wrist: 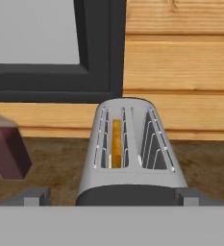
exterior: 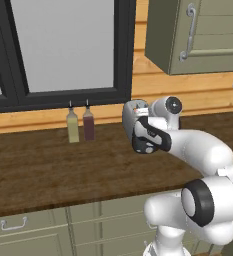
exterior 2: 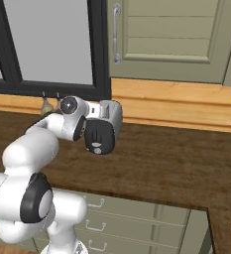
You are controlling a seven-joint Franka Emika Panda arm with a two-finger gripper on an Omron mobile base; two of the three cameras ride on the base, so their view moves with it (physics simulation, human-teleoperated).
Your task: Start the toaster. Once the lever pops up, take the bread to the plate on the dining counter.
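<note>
Bread [wrist: 116,142] is standing on edge in the left slot of the toaster [wrist: 131,158], centre of the hand view; likely light, stiff and crumbly, best pinched across its flat faces near the top. Gripper [wrist: 115,196] is hovering with jaws wide, empty. Bottle [wrist: 7,149] is standing at left.

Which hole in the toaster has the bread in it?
The left slot of the toaster, as the hand view shows it, holds the bread, an orange-tan strip standing on edge. The right slot shows just wire guides.
</note>
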